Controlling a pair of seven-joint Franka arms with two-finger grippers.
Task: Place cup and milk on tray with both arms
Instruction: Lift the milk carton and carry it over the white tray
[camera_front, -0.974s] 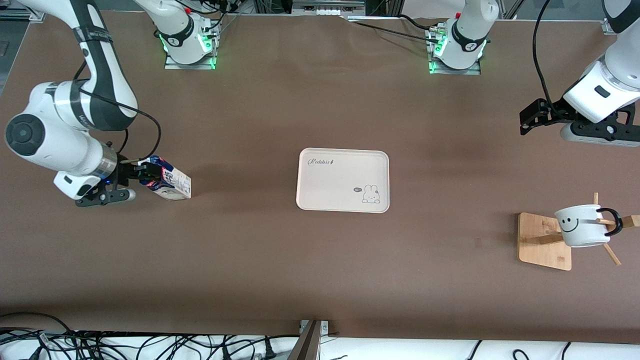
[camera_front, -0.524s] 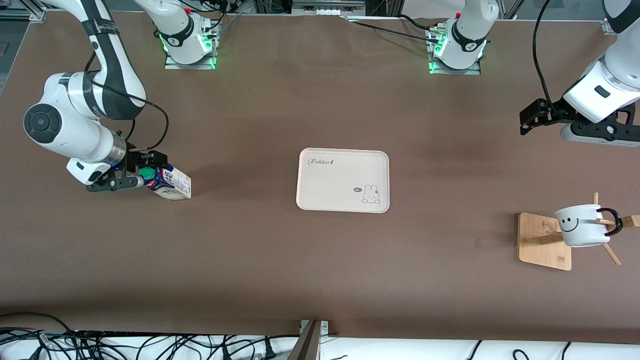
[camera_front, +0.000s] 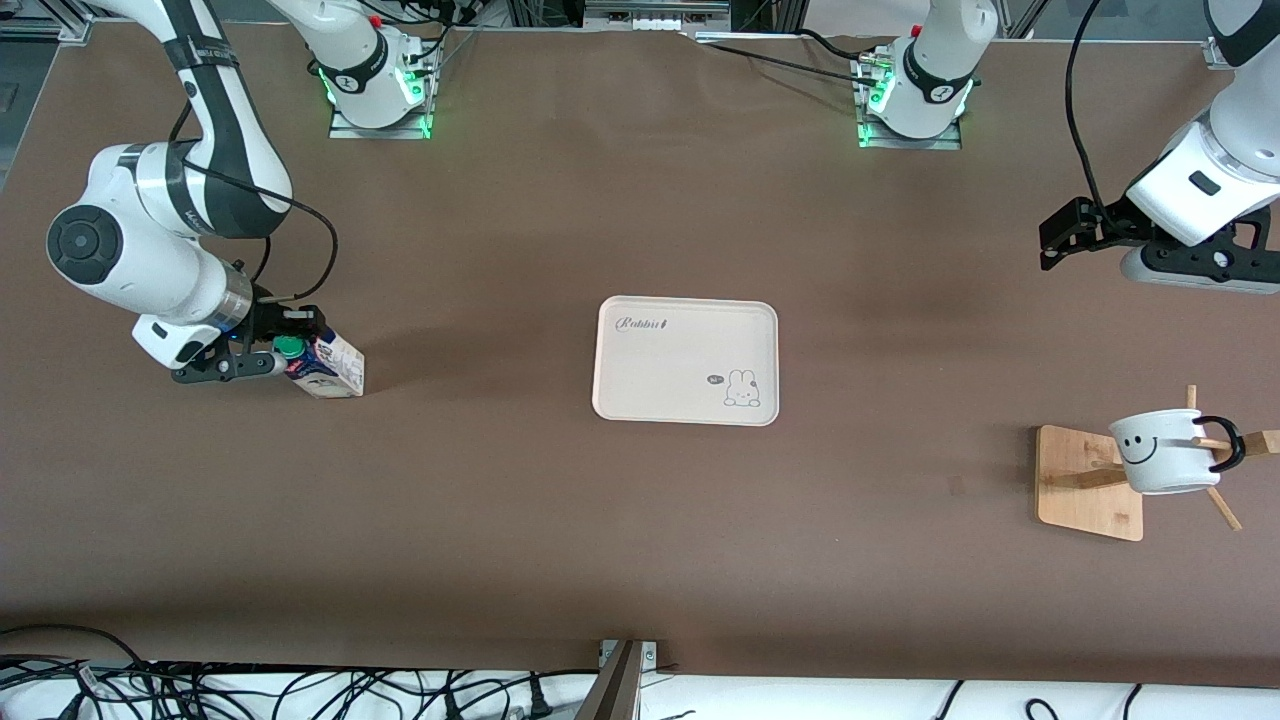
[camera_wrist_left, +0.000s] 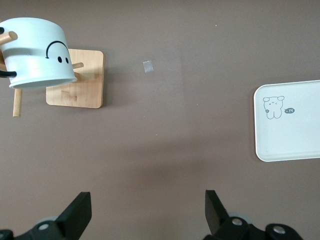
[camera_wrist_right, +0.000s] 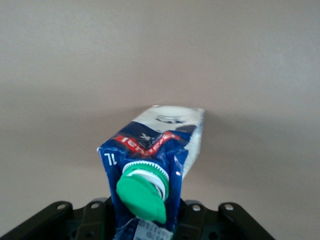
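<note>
At the right arm's end of the table, the right arm's black two-finger gripper has just clamped onto the gabled top of the small dark blue and white milk carton with its round green screw cap; a second ago those jaws stood wide around it. The carton, which lay more spread out half a second ago, now looks pulled more upright, its base apparently on the brown table. Judged from this, the grasp is made and the lift toward the tray can follow

On a clock face centred on the cream rectangular tray with rounded corners and a small rabbit drawing, the milk sits at about nine o'clock, well apart from it. The tray itself holds nothing yet

The white enamel-style mug with a black smiley face hangs on the wooden peg rack at about four o'clock, unmoved since the earlier frames

The left arm's black gripper waits at about two o'clock, jaws spread wide and empty, unchanged, over bare table
</note>
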